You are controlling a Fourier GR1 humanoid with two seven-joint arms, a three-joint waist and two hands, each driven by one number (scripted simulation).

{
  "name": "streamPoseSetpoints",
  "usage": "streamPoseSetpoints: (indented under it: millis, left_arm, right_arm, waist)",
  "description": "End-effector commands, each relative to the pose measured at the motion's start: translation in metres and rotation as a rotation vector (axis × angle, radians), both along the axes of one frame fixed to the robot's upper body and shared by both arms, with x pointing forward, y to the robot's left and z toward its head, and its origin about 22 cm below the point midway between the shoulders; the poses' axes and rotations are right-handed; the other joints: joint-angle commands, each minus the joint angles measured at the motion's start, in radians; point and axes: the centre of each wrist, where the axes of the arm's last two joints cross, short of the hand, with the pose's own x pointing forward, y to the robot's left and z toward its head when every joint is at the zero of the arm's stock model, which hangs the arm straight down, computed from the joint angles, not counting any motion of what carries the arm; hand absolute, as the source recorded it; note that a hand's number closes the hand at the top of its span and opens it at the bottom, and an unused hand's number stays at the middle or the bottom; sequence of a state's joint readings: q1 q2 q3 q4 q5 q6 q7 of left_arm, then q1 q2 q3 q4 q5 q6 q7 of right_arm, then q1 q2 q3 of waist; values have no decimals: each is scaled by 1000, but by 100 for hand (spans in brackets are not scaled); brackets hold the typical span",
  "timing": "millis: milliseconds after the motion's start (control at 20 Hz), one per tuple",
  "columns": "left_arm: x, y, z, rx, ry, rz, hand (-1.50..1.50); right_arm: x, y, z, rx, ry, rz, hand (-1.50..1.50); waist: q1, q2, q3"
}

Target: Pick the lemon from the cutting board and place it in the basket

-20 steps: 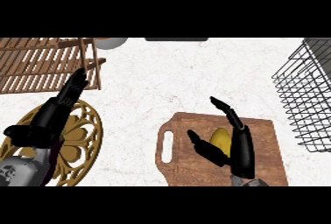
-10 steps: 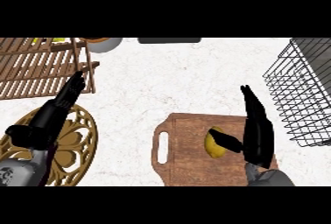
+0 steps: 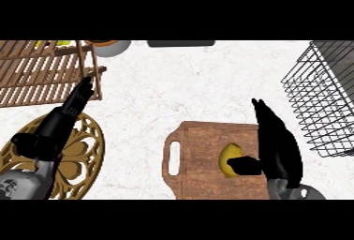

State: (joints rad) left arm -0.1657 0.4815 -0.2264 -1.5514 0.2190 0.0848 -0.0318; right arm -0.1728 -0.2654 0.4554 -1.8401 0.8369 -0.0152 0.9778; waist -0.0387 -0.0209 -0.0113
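A yellow lemon (image 3: 229, 158) lies on the brown wooden cutting board (image 3: 197, 164) at the lower middle. My right hand (image 3: 278, 149) stands edge-on just right of the lemon, its fingers straight and pointing away from me, its thumb (image 3: 243, 166) lying across the lemon's near right side. The black wire basket (image 3: 326, 98) stands at the right edge, apart from the hand. My left hand (image 3: 59, 123) rests open at the left, over the round trivet, fingers straight.
A wooden slatted rack (image 3: 43, 70) fills the upper left. A round gold trivet (image 3: 79, 154) lies at the lower left. A bowl (image 3: 109, 47) and a dark flat object (image 3: 181, 43) sit along the far edge. White counter (image 3: 187, 84) spreads between board and basket.
My right hand has swung from over the lemon to its right side and straightened. The view has shifted, so the board and basket appear slightly further left. The left hand has barely moved.
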Motion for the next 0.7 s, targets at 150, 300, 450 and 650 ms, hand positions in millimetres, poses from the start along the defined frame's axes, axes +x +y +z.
streamPoseSetpoints:
  millis: [150, 300, 450, 650]
  left_arm:
    - [2, 2, -8, 3, 14, 1, 0]
    - [-5, 2, -1, -10, -13, -7, 0]
    - [3, 3, 11, 3, -25, -19, 0]
    - [6, -5, 5, -22, -5, -29, 0]
  right_arm:
    - [-46, 16, 81, -22, 126, -11, -150]
    - [-63, 9, 98, -3, 121, -44, -150]
    - [-69, -2, 104, -26, 104, -62, -150]
    - [-83, -3, 102, 4, 89, -82, -150]
  waist:
    - [-2, 6, 5]
    - [18, 7, 7]
    - [24, 13, 8]
    - [24, 16, 9]
